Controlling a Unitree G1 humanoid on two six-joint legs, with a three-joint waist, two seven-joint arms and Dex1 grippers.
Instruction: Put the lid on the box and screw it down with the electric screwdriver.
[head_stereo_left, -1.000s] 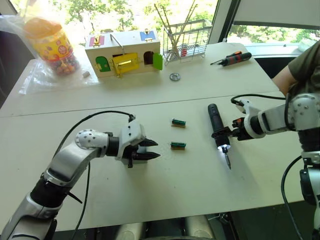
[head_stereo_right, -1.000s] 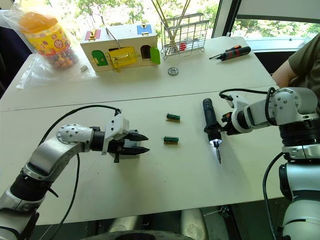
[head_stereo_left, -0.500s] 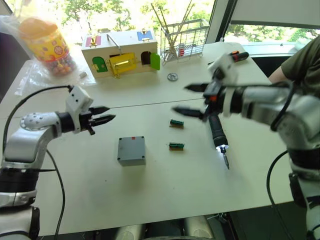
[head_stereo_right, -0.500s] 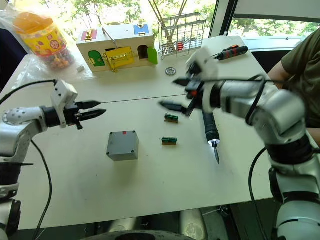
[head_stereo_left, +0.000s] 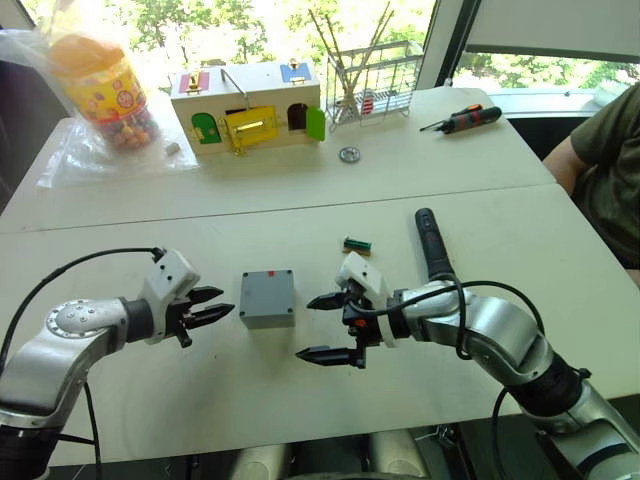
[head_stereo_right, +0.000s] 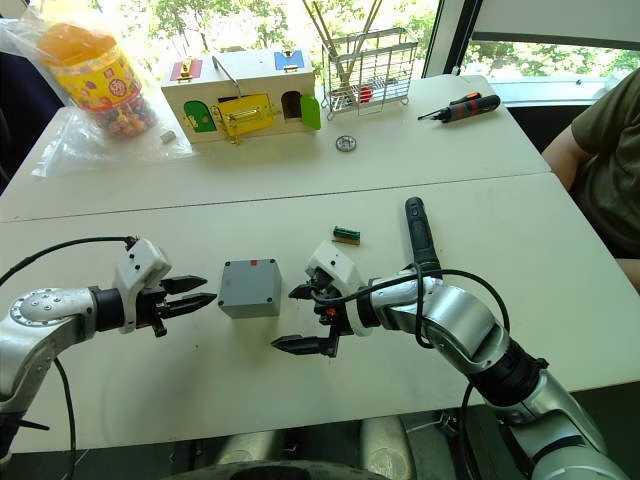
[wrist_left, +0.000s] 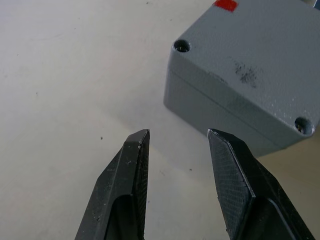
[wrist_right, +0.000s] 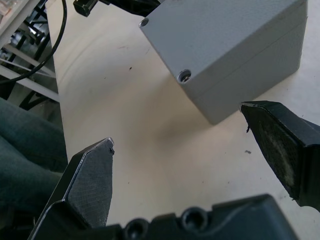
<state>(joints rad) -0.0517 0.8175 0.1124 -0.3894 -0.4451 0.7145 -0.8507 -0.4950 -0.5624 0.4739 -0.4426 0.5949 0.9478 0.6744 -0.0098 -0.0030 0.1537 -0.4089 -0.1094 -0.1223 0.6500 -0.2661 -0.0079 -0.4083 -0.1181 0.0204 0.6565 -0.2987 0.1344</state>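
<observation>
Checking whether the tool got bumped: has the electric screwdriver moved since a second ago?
No. The electric screwdriver lies where it did, just right of the small green part. The right gripper has left it, now open by the box.

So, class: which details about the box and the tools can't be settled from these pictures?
- Electric screwdriver: its tip is behind the right arm in both eye views.
- Box: whether the corner screws are tight; in the left wrist view they sit too deep in their holes to tell.
- Hand screwdriver: bit type too small to tell.

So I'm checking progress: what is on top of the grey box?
The lid sits on the box, screw holes at its corners. The inside is covered.
</observation>
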